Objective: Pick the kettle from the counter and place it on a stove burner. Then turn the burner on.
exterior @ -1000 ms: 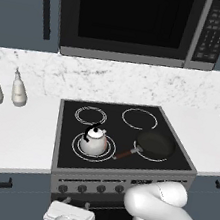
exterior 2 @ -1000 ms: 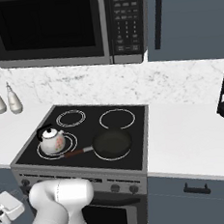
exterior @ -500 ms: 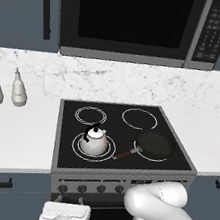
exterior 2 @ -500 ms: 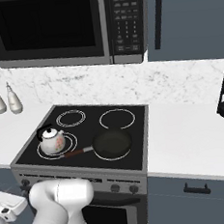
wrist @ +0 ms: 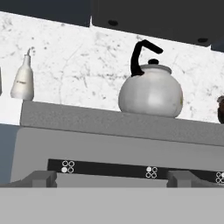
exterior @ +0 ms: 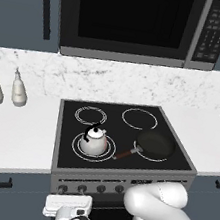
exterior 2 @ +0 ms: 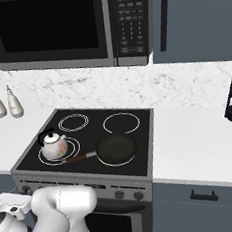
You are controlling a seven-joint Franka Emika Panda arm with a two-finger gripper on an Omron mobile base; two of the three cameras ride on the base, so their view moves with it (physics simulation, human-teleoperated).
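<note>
Two bottles (exterior: pixel 4 89) stand at the left of the bench (exterior: pixel 16 137). Right of them, the kettle (exterior: pixel 95 140) sits upright on the front-left burner (exterior: pixel 93 147), a pan (exterior: pixel 154 145) beside it. Over the last second the tool (exterior: pixel 68 207) has risen higher before the stove front, fingers spread and empty, facing the knob (exterior: pixel 82 189) row. Placing looks done; turning the burner on remains.
</note>
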